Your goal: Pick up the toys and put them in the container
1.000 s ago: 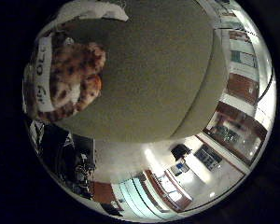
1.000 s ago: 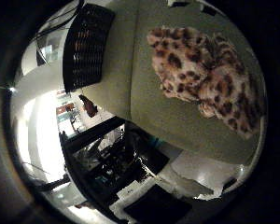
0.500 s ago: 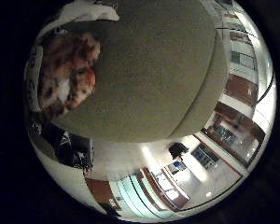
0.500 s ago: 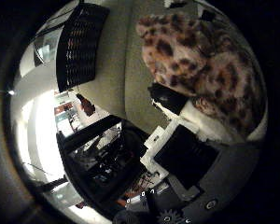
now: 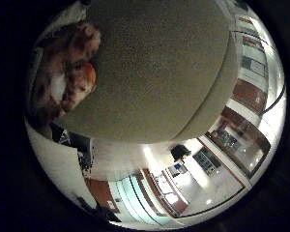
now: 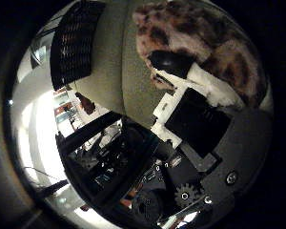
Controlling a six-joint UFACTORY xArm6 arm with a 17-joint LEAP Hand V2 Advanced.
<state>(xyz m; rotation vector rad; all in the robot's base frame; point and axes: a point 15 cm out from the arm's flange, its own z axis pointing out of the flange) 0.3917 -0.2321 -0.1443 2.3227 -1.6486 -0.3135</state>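
Observation:
A leopard-spotted plush toy point(image 6: 219, 47) lies on the olive-green tabletop point(image 5: 159, 67), close under the palm. My right hand point(image 6: 195, 119) reaches in over it, and the black thumb tip point(image 6: 169, 63) presses into the toy's spotted fur. In the little finger side view the same toy point(image 5: 63, 87) sits in shadow by the table's edge, with its orange and white patches showing. A black mesh container point(image 6: 76, 43) stands further along the table, apart from the toy.
The table's rounded edge point(image 5: 217, 101) drops off to the room floor beyond. A dark stand with clutter point(image 6: 105, 157) sits beside the table below the container.
The palm has come down closer to the toy, which now fills more of the views. The thumb has swung in and closed against its fur.

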